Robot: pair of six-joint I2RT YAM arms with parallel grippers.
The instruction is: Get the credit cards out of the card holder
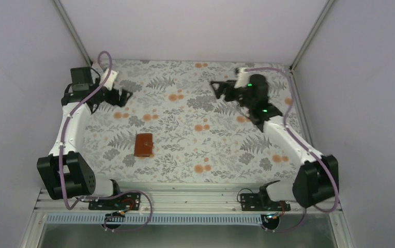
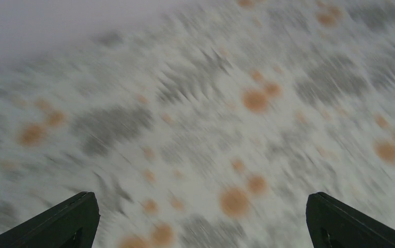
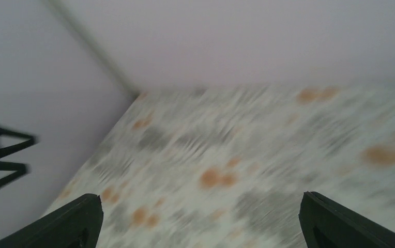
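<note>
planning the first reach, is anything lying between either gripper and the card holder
Nothing visible does. The card holder lies closed and alone on the floral tablecloth; only bare cloth separates it from the open left gripper and the open right gripper.

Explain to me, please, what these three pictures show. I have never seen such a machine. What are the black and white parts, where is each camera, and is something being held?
The overhead picture looks down on two robot arms fixed at the near edge of a table with a floral cloth. The left gripper and the right gripper are the two-finger claws at the arms' ends. Both are open and hold nothing. The other two pictures come from small cameras on the wrists: the dark wedges at the bottom corners are each claw's own fingers. Both pictures are blurred. On the cloth lies one thing, a small brown card holder, closed, nearer the left arm, untouched. No cards are visible.
</note>
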